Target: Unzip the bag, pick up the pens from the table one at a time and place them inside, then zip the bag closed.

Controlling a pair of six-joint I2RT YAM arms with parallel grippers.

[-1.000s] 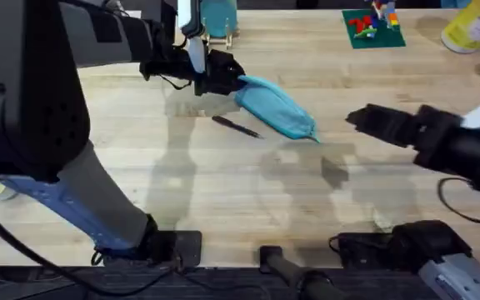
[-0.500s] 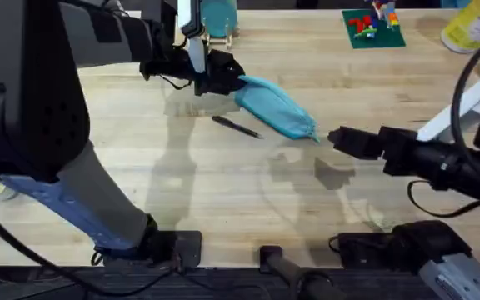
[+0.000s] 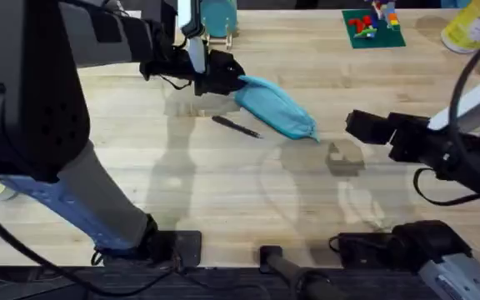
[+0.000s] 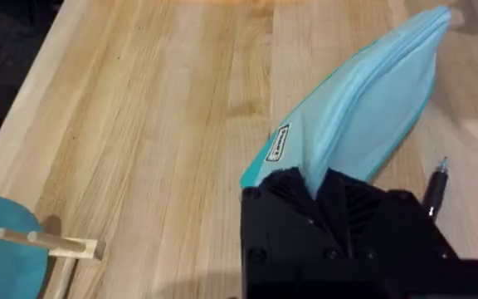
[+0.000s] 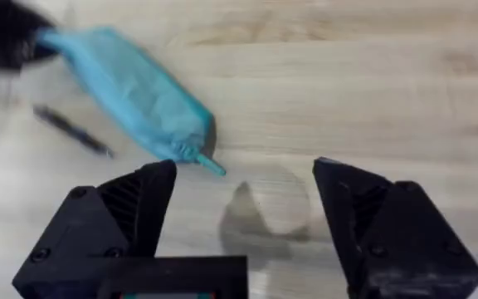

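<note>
From overhead, the pale plank worktop (image 3: 140, 175) carries the bag (image 3: 275, 108) lying diagonally at its middle, one pen (image 3: 236, 126) just beside its near-left side, the left end effector (image 3: 223, 77) clamped on the bag's far-left end and the right end effector (image 3: 358, 125) hovering to the right of the bag's pointed end. In the left wrist view the black fingers are pinched shut on the pouch fabric, with the pen's tip beside them. In the right wrist view the fingers are spread wide and empty, facing the bag's zipper tab (image 5: 207, 161), so the unzipping step looks to be in hand, and next the right arm would need to close on that tab and draw it along.
</note>
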